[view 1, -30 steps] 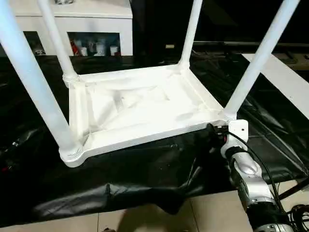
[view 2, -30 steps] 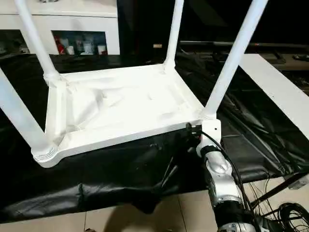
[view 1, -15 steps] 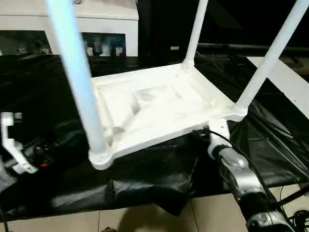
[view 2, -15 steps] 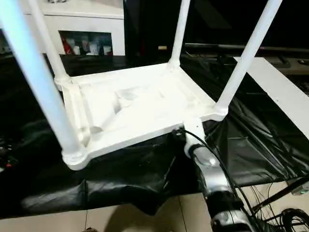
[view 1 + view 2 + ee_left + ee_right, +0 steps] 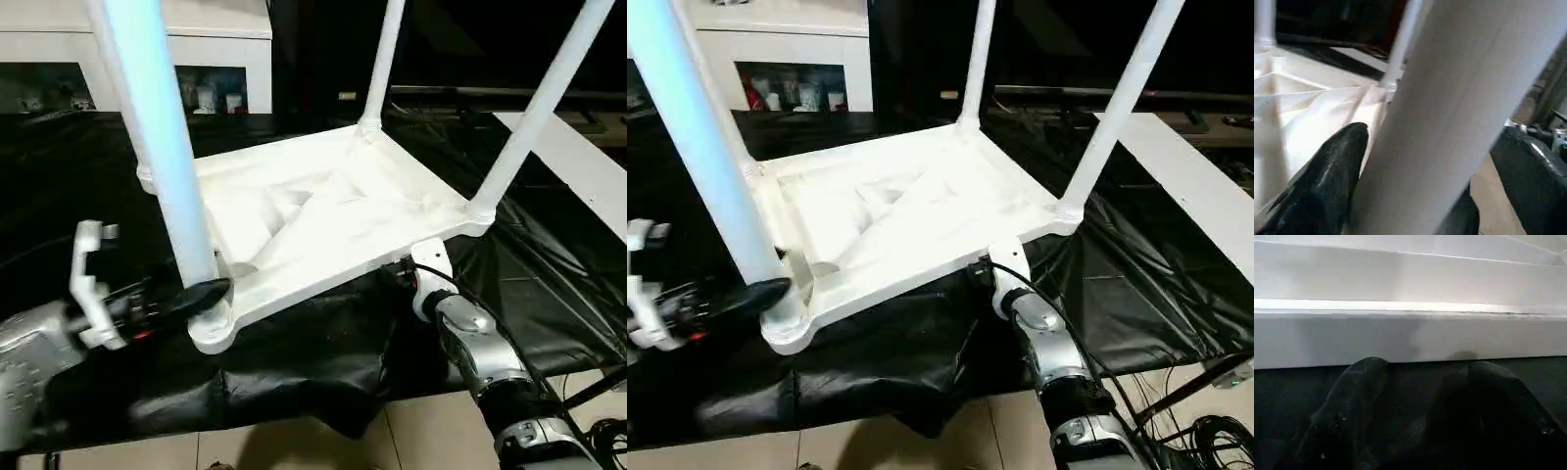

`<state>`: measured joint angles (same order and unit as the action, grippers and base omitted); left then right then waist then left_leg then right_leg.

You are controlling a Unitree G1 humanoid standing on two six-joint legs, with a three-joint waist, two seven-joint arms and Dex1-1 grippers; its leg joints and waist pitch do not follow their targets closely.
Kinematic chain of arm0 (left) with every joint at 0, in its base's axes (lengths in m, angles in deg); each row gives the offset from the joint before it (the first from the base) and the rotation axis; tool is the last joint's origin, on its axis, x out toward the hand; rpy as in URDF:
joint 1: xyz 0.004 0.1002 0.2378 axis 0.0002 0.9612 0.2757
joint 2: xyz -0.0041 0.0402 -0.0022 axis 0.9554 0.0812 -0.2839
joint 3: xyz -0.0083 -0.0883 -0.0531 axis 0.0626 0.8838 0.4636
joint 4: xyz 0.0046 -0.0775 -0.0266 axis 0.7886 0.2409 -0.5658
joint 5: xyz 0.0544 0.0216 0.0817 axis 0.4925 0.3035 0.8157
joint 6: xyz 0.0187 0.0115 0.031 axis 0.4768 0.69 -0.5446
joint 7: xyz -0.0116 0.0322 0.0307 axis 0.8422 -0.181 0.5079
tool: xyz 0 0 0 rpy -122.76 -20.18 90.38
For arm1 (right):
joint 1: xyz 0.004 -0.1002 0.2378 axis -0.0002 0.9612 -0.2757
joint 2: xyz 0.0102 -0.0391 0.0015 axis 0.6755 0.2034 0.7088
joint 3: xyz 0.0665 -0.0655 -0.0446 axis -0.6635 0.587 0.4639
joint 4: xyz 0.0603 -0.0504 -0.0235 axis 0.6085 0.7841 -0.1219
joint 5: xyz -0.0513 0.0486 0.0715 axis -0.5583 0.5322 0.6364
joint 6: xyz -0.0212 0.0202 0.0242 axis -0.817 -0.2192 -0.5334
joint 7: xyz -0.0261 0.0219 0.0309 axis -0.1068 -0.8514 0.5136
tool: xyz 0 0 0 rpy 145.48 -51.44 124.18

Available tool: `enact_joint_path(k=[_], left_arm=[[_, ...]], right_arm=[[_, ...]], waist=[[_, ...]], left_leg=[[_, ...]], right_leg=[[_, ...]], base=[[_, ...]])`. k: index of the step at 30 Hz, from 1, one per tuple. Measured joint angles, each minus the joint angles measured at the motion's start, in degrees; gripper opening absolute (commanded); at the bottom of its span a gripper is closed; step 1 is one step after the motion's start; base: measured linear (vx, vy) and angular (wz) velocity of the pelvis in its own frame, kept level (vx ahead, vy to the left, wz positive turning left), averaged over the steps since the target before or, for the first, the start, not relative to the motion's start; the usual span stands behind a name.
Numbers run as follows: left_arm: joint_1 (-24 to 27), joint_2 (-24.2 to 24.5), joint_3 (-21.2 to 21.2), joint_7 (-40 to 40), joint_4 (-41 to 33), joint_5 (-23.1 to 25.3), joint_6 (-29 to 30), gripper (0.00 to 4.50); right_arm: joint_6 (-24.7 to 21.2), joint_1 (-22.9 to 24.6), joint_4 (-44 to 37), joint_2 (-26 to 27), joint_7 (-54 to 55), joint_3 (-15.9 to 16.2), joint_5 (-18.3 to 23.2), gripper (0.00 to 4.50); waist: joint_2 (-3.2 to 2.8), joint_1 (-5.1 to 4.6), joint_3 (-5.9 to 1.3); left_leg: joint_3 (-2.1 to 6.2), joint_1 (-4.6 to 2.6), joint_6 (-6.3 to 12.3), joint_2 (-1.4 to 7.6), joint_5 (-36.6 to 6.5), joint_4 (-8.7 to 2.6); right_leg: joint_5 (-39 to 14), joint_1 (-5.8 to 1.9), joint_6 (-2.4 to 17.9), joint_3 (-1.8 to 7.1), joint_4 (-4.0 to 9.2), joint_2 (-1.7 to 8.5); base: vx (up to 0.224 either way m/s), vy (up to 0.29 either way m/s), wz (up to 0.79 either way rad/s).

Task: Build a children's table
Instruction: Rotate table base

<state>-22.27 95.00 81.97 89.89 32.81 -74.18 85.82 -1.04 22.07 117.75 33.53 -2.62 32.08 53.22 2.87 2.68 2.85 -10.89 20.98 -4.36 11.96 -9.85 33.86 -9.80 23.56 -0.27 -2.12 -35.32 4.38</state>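
Children's table (image 5: 333,211) is lying upside down on the black-sheeted work table (image 5: 59,176), legs pointing up. Left gripper (image 5: 1415,186) is sitting at the near-left leg (image 5: 157,147), about 8 o'clock of the tabletop, fingers (image 5: 1327,181) spread wide with the leg standing between them just above its socket. Right gripper (image 5: 1420,382) is sitting at the near edge, about 5 o'clock, fingertips spread apart against the rim, gripping nothing.

A big work table (image 5: 88,186) draped in crinkled black sheeting stands on a pale tiled floor (image 5: 411,441). Behind it, a white cabinet (image 5: 225,54) holds what may be small bottles.
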Motion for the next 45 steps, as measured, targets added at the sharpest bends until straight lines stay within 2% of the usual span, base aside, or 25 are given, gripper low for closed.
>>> enact_joint_path(k=[8,12,25,32,36,41,45], left_arm=[[-5.2,-1.8,-8.2,0.3,-5.5,-1.3,4.0,4.4],[-9.1,-3.7,-11.7,0.7,-4.8,-0.4,4.1,4.4],[-15.1,-8.1,-18.5,1.6,-1.4,2.9,2.4,4.4],[-18.5,-11.3,-21.2,0.4,4.6,9.0,-4.6,4.4],[-21.5,-12.0,-23.0,-3.8,11.3,15.9,-10.0,4.4],[-23.3,-12.4,-23.2,-7.9,16.3,20.4,-14.6,4.4],[-24.2,-12.2,-23.4,-9.3,19.2,23.1,-17.1,4.4]], right_arm=[[0.3,-1.3,0.0,1.3,-7.5,3.4,0.0,3.32],[1.2,-2.8,1.7,2.2,-10.6,4.1,0.0,3.32],[3.2,-8.3,6.1,2.9,-19.7,5.4,-0.1,3.32],[4.8,-10.7,8.4,5.1,-19.8,5.4,-0.2,3.32],[7.4,-13.4,11.2,6.3,-16.7,5.4,-0.8,3.32],[9.2,-15.0,12.5,6.0,-13.7,3.8,-0.6,3.32],[9.6,-15.0,12.3,3.5,-13.4,1.5,0.1,3.32]], waist=[[0.02,-0.83,0.01],[0.02,-0.78,0.01],[-0.01,-0.83,0.03],[-0.03,-0.8,0.04],[-0.25,-0.61,0.17],[-0.53,-0.04,0.3],[-0.57,0.56,0.32]], left_leg=[[-0.01,0.02,0.0,0.0,0.0,0.0],[0.05,0.03,-0.04,0.0,0.0,0.0],[0.11,0.05,-0.05,0.01,0.0,0.03],[0.15,0.02,-0.06,0.02,0.0,0.02],[0.2,0.05,-0.06,0.0,0.0,0.03],[0.23,0.1,-0.07,-0.01,0.0,0.02],[0.23,0.09,-0.07,-0.01,0.0,0.03]], right_leg=[[0.2,0.13,0.3,0.0,-0.02,-0.02],[0.2,0.16,0.3,-0.03,-0.05,-0.06],[0.3,0.2,0.4,-0.05,0.0,-0.06],[0.3,0.19,0.5,-0.07,-0.03,-0.07],[0.4,0.2,0.5,-0.09,-0.04,-0.06],[0.4,0.19,0.5,-0.11,-0.01,-0.04],[0.4,0.18,0.6,-0.11,-0.01,-0.04]], base=[[0.0,0.0,0.0],[0.0,0.0,0.0],[0.0,0.0,0.0],[0.0,0.0,0.0],[0.0,0.0,0.0],[0.0,0.0,0.0],[0.0,0.0,0.0]])
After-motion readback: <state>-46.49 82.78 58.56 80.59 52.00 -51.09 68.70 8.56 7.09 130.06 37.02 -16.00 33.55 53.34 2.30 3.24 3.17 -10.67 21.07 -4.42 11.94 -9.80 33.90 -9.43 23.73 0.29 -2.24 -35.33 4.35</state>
